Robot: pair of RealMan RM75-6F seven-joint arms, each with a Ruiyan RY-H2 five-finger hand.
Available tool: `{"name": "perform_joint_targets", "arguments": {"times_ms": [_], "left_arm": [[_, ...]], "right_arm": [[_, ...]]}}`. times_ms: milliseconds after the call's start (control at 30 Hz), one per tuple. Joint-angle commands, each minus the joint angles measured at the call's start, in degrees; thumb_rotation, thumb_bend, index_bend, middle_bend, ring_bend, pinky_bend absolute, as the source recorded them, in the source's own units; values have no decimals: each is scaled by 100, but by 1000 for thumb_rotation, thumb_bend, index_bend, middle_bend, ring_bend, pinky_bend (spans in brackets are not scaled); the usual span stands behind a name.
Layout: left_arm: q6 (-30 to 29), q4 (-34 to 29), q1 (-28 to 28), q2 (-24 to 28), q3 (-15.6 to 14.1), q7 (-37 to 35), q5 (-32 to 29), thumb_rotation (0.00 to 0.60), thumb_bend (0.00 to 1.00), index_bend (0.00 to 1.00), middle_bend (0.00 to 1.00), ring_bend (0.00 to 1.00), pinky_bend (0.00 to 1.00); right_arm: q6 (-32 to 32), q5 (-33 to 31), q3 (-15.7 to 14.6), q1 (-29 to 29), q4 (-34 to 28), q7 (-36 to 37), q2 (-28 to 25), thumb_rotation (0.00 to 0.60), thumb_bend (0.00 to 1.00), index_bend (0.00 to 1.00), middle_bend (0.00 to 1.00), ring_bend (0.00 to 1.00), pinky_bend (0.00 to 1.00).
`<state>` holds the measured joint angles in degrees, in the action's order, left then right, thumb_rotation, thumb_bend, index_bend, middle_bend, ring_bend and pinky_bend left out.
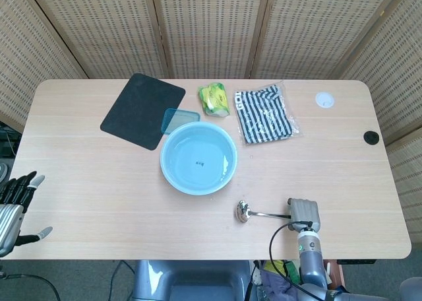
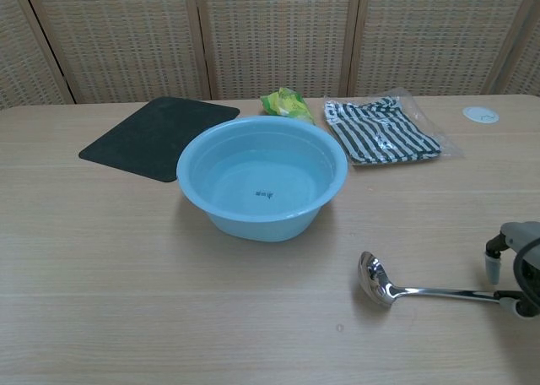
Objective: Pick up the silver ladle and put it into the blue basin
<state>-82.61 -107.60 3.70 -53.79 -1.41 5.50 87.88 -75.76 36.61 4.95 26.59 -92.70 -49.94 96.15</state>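
Note:
The silver ladle (image 1: 245, 212) lies flat on the table near the front edge, bowl to the left and handle running right; its bowl (image 2: 374, 279) shines in the chest view. The blue basin (image 1: 198, 158) stands in the middle of the table, also seen as the basin (image 2: 262, 176) behind the ladle. My right hand (image 1: 303, 212) sits at the handle's far end; my right hand (image 2: 511, 270) has its fingers apart, a lower fingertip (image 2: 505, 299) against the handle tip, nothing gripped. My left hand (image 1: 16, 208) hangs open over the table's left edge.
A black mat (image 1: 142, 109) lies at the back left with a teal lid (image 1: 179, 120) beside the basin. A green-yellow packet (image 1: 214, 98) and a striped cloth in a bag (image 1: 265, 114) lie behind the basin. A white disc (image 1: 324, 100) and a black grommet (image 1: 371, 137) are at the right.

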Motion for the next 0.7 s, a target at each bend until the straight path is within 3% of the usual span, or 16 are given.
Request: {"name": "perform_joint_targets", "arguments": {"times_ms": [33,500,700], "left_arm": [[20,4,6,-13,-10,29,4,600,0,0,0,0,0],[64,-1,22,-64,-16,137,-27,600,0,0,0,0,0],[80,-10,29,-85,-19,185,-37,600,0,0,0,0,0]], "right_arm": [[20,59,-63,-29,80,30,33,600,359,455,1000,965,1000],[206,169,-145,-100,521,153,203,600,357,463,1000,965,1000],[292,238,-165,-130,694,206,265,600,363,521,1000,965,1000]]}}
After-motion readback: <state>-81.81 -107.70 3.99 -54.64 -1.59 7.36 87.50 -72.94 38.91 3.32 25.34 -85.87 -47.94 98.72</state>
